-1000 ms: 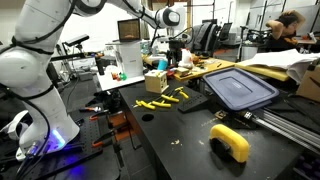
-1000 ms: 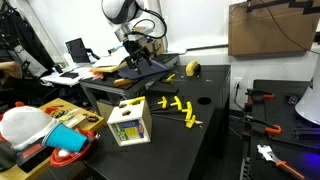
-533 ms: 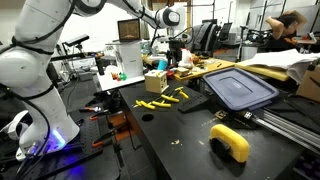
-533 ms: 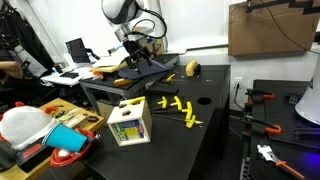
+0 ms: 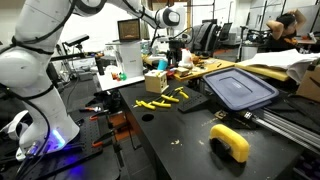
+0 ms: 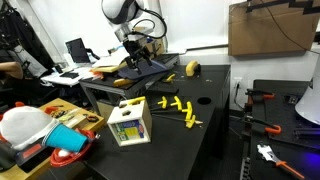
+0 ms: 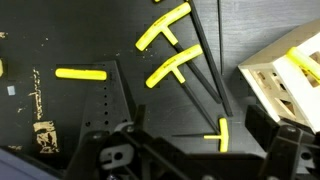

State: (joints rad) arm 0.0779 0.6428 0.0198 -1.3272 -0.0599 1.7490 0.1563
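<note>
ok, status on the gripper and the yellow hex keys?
Gripper open, empty, hovering over the table. Yellow hex keys lie loose below it, untouched. Wooden box beside them, clear of the gripper.

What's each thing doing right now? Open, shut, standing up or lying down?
gripper, open, holding nothing, up above the table.
yellow-handled tools, lying flat and scattered on the black table.
wooden box, standing beside the tools.
blue lid, lying flat.
yellow curved thing, lying on the table.
</note>
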